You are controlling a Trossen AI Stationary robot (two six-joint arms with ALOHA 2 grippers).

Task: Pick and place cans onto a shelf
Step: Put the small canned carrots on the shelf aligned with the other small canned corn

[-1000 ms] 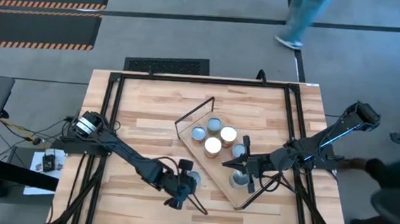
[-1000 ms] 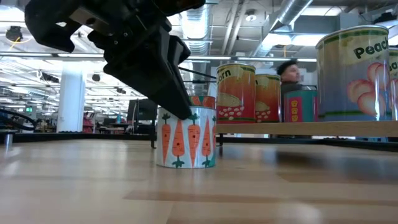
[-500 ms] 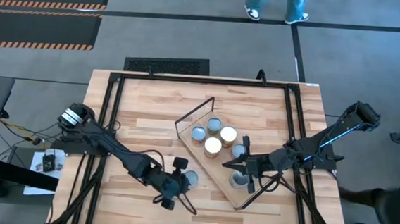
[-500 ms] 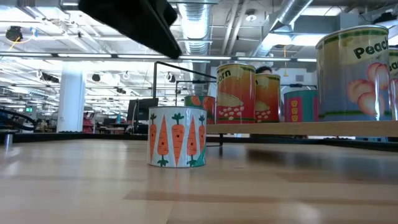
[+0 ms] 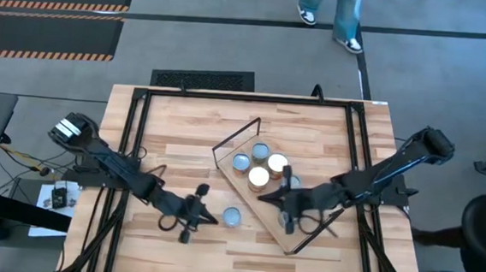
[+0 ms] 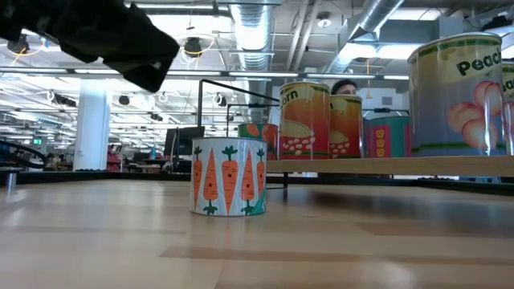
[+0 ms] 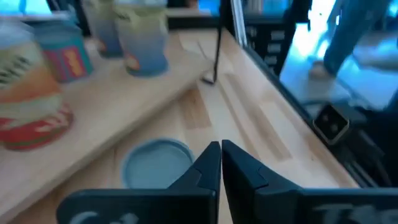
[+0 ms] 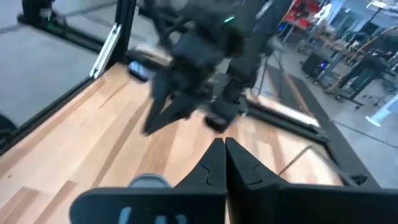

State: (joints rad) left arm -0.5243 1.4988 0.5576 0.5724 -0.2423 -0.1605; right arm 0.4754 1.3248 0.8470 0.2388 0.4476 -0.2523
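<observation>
Pulled my left jaws (image 5: pixel 188 215) back off the carrot can (image 5: pixel 231 216); it's standing alone on the bench (image 5: pixel 183 132) beside the shelf (image 5: pixel 265 210). Both jaws pinched shut on nothing, right jaws (image 5: pixel 266 197) over the shelf.

Shelf (image 5: pixel 265 208) lying diagonally on the table (image 5: pixel 184 123), right of centre, running from upper left to lower right. Four cans (image 5: pixel 259 165) clustered on the shelf's upper-left half; a further one possibly under the right gripper, cannot tell. One lone can (image 5: pixel 231 217) standing on the table just left of the shelf's lower half, off the board. Left gripper (image 5: pixel 196 214) just left of that lone can, apart from it, fingers together. Right gripper (image 5: pixel 280 200) over the shelf's middle, fingers together, just below the can cluster. In the low view, lone can (image 6: pixel 229 176) in front of and left of the shelf edge (image 6: pixel 385 165), other cans up on the board behind.
</observation>
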